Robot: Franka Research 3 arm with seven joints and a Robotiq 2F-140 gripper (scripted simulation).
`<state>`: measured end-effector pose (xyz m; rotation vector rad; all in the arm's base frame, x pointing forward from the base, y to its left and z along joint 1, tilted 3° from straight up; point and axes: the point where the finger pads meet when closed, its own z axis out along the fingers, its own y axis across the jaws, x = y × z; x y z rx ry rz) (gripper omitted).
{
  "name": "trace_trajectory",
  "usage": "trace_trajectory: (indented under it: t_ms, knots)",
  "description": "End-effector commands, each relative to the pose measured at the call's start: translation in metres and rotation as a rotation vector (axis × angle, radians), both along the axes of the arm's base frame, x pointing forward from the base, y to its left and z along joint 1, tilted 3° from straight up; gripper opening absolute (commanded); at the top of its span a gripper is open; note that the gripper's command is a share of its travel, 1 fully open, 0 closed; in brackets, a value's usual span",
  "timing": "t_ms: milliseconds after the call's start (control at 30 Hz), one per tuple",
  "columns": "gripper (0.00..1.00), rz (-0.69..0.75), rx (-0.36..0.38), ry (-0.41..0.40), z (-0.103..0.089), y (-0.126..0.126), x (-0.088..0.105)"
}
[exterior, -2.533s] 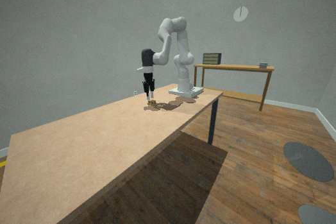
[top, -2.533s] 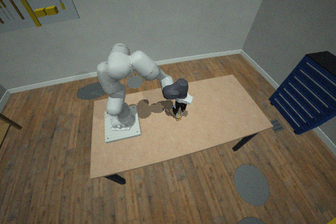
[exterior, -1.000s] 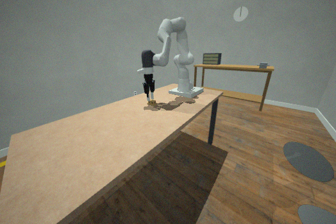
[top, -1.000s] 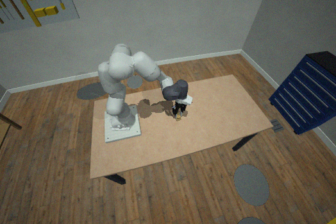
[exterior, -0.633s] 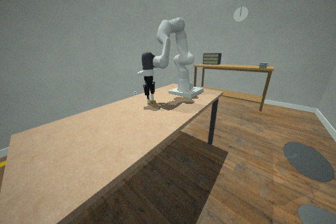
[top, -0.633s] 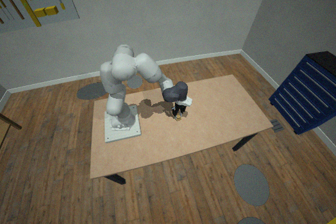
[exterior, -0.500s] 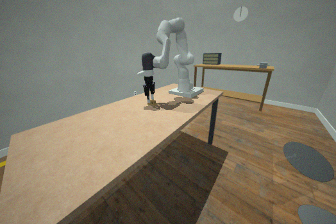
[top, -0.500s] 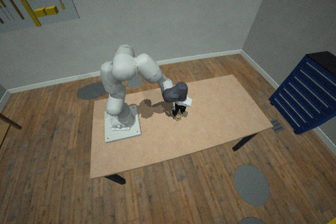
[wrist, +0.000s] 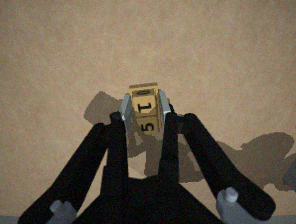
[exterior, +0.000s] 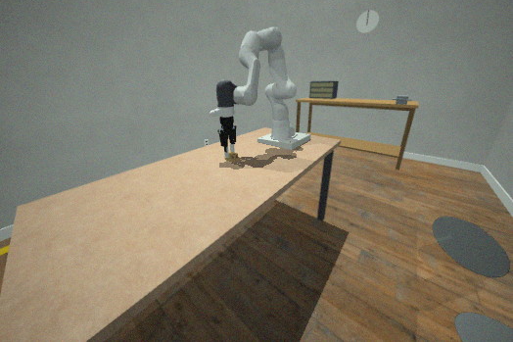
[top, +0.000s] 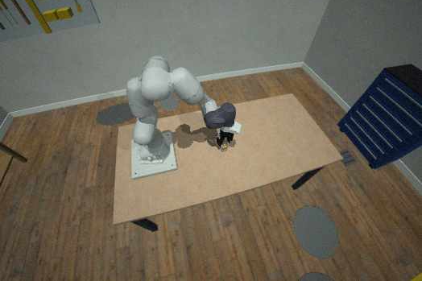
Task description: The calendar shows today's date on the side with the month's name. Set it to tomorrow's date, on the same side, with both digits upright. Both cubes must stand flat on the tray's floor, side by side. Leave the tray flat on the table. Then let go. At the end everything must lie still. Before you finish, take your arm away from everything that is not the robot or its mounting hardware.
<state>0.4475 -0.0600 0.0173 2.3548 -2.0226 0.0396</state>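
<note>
The month's name on the calendar (top: 225, 147) (exterior: 234, 156) (wrist: 144, 86) cannot be read (digits likewise in the exterior view).

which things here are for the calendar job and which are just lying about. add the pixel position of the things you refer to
For the job:
- calendar (top: 225, 147) (exterior: 234, 156) (wrist: 144, 106), with digits 1 and 5 readable
- hand (top: 223, 146) (exterior: 229, 155) (wrist: 145, 100)
- table (top: 274, 137) (exterior: 147, 211) (wrist: 225, 50)

Not for the job:
- blue drawer cabinet (top: 380, 118)
- hammer (top: 19, 9) on the wall
- round wall disc (exterior: 362, 24)
- striped box (exterior: 323, 89)

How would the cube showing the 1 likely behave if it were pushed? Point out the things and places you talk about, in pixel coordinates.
The cube (wrist: 145, 105) would probably slide rather than roll, given its flat faces and square edges. It looks rigid, so it should hardly deform. The neighbouring cube (wrist: 148, 125), showing a 5, might shift with it.
</note>
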Motion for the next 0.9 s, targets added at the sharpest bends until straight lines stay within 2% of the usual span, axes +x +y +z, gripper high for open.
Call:
trace_trajectory:
  t_ms: [0, 700, 733, 867]
  knots:
    - [0.29, 0.000, -0.002, -0.002, -0.0007, 0.0000, 0.0006]
    - [0.29, 0.000, -0.002, -0.002, -0.0007, 0.0000, 0.0006]
    - [0.17, 0.000, -0.002, -0.002, -0.0007, 0.0000, 0.0006]
    - [0.17, 0.000, -0.002, -0.002, -0.0007, 0.0000, 0.0006]
